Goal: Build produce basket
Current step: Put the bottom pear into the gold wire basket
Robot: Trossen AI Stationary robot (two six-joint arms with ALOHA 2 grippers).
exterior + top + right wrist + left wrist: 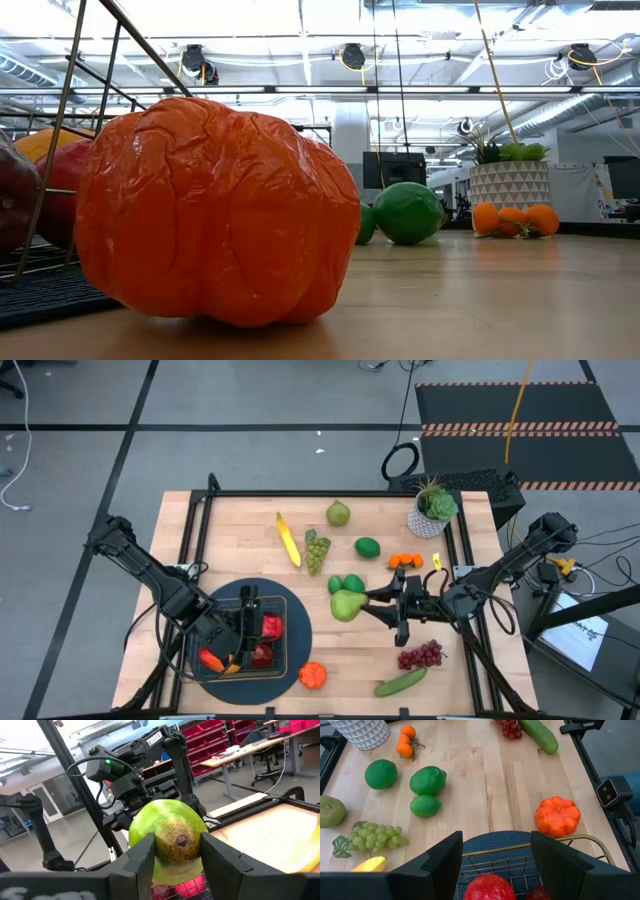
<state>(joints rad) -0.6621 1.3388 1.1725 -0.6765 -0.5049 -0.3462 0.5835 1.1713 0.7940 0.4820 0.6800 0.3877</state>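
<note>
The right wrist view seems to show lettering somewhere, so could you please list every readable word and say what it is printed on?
"TROSSEN", in white, runs along the left arm seen beyond the pear.
No other text is legible in any view.

Dark wire basket (pixel 285 622) sitting on the round mat, holding red apples (pixel 271 627) and a pepper, a pear (pixel 346 606) being gripped between dark fingers, remaining produce lying scattered across the table
</note>
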